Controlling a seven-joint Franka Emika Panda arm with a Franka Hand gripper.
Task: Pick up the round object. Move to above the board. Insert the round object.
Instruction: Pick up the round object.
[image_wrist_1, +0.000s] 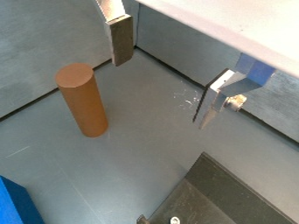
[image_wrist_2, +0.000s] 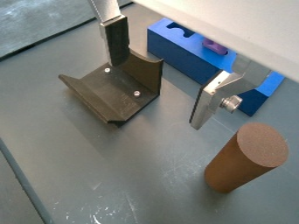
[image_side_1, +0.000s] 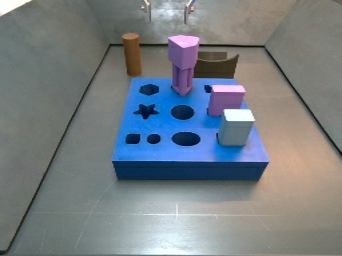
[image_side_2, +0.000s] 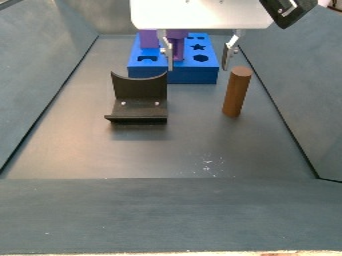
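On the grey floor, off to one side of your gripper (image_wrist_1: 163, 77), the round object (image_wrist_1: 84, 100) stands upright and untouched; you can see in both wrist views that it sits outside the gap between the two fingers (image_wrist_2: 114, 41), clear of either pad, with bare floor between it and the nearer plate. Your jaws are spread wide and hold nothing. In a side view the gripper (image_side_2: 198, 46) hangs above the floor between the round object and the fixture (image_side_2: 140, 98), and the round object (image_side_2: 237, 93) is just beside it, on the far side from the fixture, apart from the board's corner. You see the same peg in a side view (image_side_1: 131, 53) standing near the back wall, beyond the board (image_side_1: 187, 130). On the board, a purple peg (image_side_1: 182, 66) stands upright in a hole, with a pink block (image_side_1: 226, 99) and a pale block (image_side_1: 238, 127) seated along one edge. The fixture (image_wrist_2: 115, 87) lies close under one finger in a wrist view.
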